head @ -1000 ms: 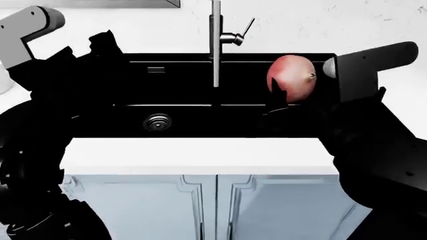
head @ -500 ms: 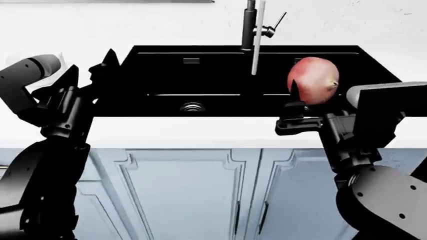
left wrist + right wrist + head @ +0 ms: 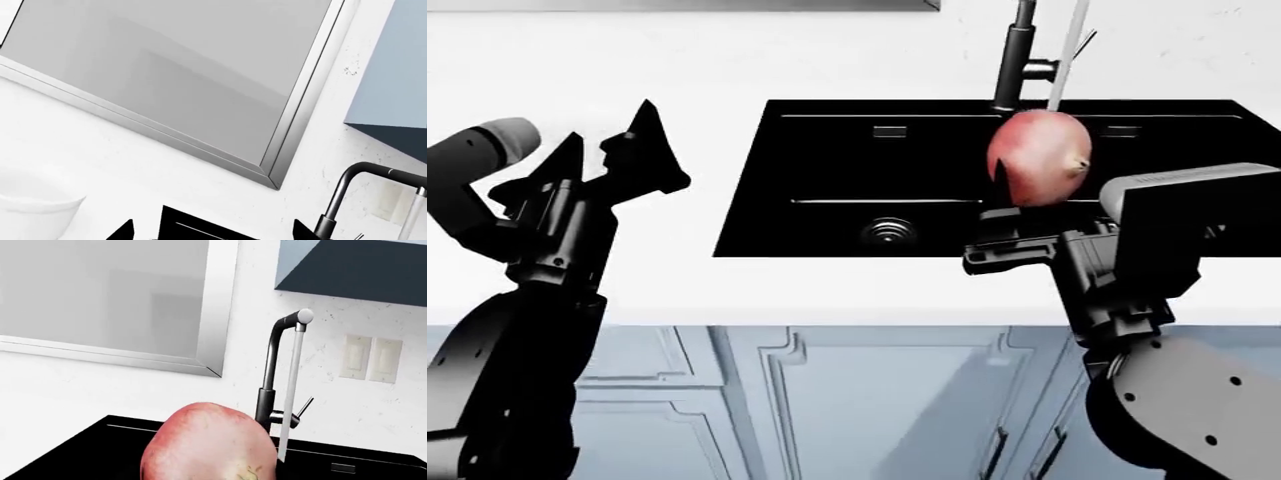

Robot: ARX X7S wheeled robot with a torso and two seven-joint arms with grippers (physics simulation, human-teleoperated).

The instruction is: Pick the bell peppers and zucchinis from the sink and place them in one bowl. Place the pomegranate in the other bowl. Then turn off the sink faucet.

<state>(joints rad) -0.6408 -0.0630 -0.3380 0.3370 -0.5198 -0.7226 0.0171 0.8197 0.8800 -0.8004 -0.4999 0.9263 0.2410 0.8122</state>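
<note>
Right gripper is grasping the pomegranate above the sink, so you are wanting a level, steady carry toward the white bowl.

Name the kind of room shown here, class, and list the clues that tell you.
Most likely a kitchen: a black sink set in a white countertop, a tall faucet running water, pale blue cabinet doors below, and a pomegranate held over the sink.
</note>
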